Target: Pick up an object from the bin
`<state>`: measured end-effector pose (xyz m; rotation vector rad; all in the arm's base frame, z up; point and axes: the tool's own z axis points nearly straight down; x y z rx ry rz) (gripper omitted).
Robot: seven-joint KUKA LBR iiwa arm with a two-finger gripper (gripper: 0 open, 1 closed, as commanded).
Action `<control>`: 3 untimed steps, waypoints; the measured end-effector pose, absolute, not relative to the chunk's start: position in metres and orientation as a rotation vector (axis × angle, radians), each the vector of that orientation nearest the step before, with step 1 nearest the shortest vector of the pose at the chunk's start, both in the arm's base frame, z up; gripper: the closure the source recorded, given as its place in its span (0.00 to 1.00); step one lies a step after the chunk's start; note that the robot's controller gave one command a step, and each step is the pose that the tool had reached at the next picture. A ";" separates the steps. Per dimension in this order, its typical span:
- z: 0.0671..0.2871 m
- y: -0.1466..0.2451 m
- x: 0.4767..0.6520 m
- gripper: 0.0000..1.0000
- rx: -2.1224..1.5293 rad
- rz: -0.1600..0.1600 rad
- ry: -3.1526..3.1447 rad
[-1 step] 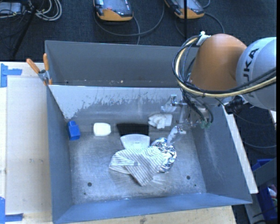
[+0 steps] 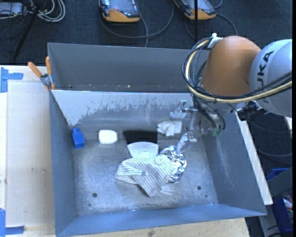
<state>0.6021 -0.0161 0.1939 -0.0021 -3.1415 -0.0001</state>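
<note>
The tool (image 2: 185, 139) hangs low by the bin's (image 2: 138, 78) right wall, its tip just above a crumpled foil ball (image 2: 173, 163) right of the floor's middle. Whether it is apart or together cannot be told. The foil rests against a striped cloth (image 2: 138, 174), with a pale bowl-like piece (image 2: 142, 148) touching the cloth's far edge. A grab here is likely to snag the cloth too (or crush the foil so it slips free). A white crumpled wad (image 2: 168, 128) lies just beside the tool towards the back wall and could be nudged. The sloping right wall is close enough for the wrist to scrape.
</note>
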 end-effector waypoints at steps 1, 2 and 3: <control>0.081 0.006 0.610 1.00 0.028 0.000 -3.141; 0.081 0.006 0.610 1.00 0.028 0.000 -3.142; 0.081 0.007 0.613 1.00 0.019 0.001 -3.143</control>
